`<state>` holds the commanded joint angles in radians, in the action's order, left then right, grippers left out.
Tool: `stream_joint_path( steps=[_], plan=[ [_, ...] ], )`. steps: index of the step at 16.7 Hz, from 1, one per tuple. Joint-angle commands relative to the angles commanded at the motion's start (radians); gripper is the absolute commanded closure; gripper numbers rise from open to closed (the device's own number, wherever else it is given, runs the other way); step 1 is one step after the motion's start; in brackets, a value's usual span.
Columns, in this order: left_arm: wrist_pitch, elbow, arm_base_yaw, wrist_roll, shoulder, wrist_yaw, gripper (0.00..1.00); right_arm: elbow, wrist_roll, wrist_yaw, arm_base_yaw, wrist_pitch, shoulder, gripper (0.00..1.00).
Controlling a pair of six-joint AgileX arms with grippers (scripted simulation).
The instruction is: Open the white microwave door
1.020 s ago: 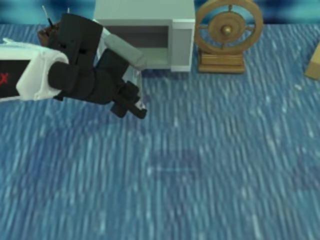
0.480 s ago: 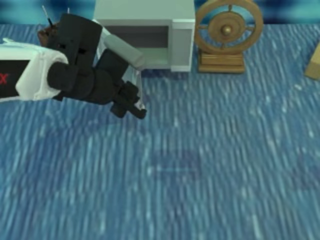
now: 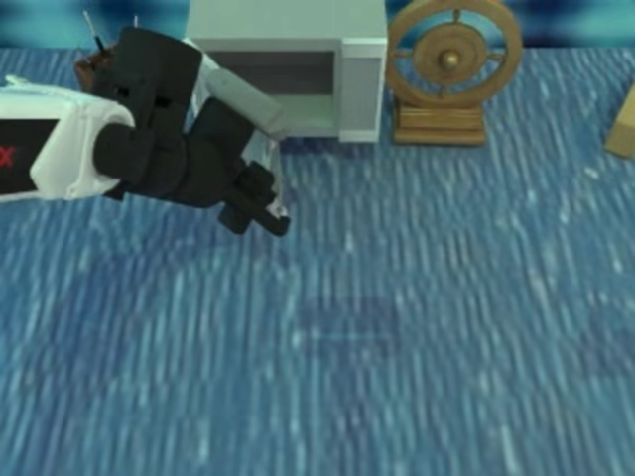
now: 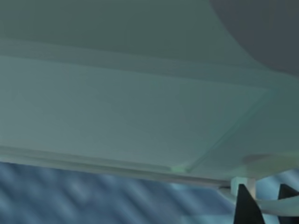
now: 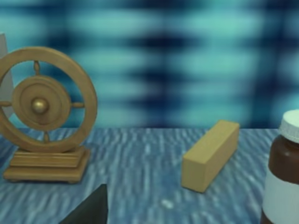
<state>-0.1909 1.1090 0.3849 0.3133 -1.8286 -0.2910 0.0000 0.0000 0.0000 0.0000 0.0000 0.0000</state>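
The white microwave (image 3: 362,89) stands at the back of the table, its cavity (image 3: 293,84) exposed. The white microwave door (image 3: 248,99) is swung out toward the front left, hinged on its left side. My left gripper (image 3: 263,213) is at the door's free edge, in front of the microwave. In the left wrist view the door (image 4: 117,107) fills most of the picture. There the left gripper (image 4: 266,210) is open at the pale handle bar (image 4: 268,201), its dark tips apart. My right gripper (image 5: 93,212) is outside the top view and shows only as a dark tip.
A wooden ship's wheel ornament (image 3: 453,59) stands right of the microwave. A tan wooden block (image 3: 623,124) lies at the far right edge. A brown bottle with a white cap (image 5: 282,172) stands near the block (image 5: 210,156). A small brown object (image 3: 89,64) sits behind my left arm.
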Motion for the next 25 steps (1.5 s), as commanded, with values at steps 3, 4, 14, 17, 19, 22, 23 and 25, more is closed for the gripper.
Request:
stream_joint_path(
  steps=[3,4,14,17,19,22,23,25],
  plan=[
    [0.000,0.000,0.000,0.000,0.000,0.000,1.00,0.000,0.000,0.000,0.000,0.000,0.000,0.00],
    [0.000,0.000,0.000,0.000,0.000,0.000,1.00,0.000,0.000,0.000,0.000,0.000,0.000,0.00],
    [-0.024,-0.006,-0.030,0.075,0.011,-0.055,1.00,0.000,0.000,0.000,0.000,0.000,0.000,0.00],
    [-0.036,-0.009,-0.044,0.103,0.012,-0.074,1.00,0.000,0.000,0.000,0.000,0.000,0.000,0.00],
    [-0.036,-0.009,-0.044,0.103,0.012,-0.074,1.00,0.000,0.000,0.000,0.000,0.000,0.000,0.00],
    [-0.036,-0.009,-0.044,0.103,0.012,-0.074,1.00,0.000,0.000,0.000,0.000,0.000,0.000,0.00],
    [-0.036,-0.009,-0.044,0.103,0.012,-0.074,1.00,0.000,0.000,0.000,0.000,0.000,0.000,0.00],
    [-0.036,-0.009,-0.044,0.103,0.012,-0.074,1.00,0.000,0.000,0.000,0.000,0.000,0.000,0.00]
  ],
)
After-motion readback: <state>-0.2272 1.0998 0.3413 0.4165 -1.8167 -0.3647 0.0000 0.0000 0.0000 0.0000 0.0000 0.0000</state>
